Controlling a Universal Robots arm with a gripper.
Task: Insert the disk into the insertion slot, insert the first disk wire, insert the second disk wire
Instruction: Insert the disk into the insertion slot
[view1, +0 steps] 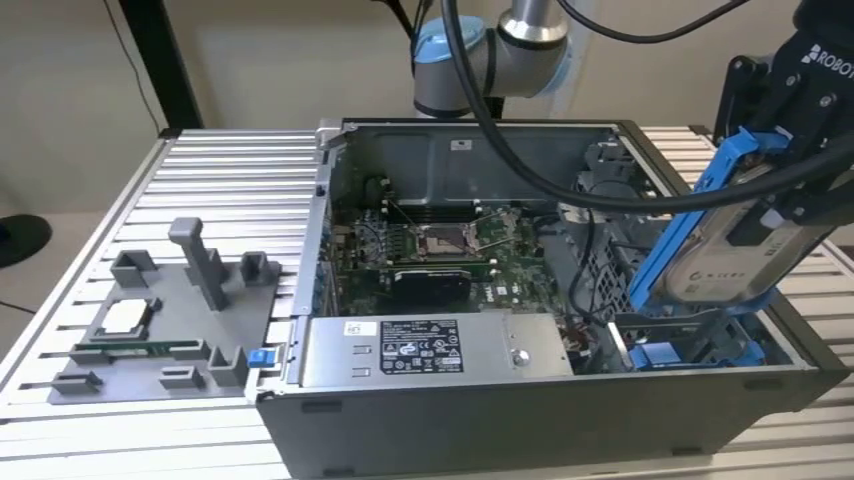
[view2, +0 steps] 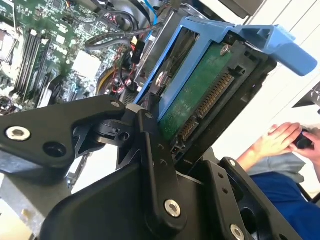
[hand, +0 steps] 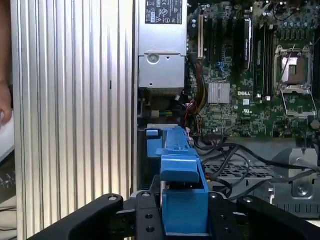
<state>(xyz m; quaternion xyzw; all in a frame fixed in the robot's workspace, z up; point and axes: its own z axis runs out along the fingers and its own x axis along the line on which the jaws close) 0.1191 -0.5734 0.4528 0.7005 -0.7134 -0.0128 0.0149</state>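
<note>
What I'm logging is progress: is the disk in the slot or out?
Out. The claw holds the disk tilted above the insertion slot, not seated.

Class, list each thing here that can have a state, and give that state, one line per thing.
disk: held tilted over the slot, not inserted
gripper: shut on the disk
slot: no disk in it
computer case: open, side panel off
power-supply box: seated in the computer case
</note>
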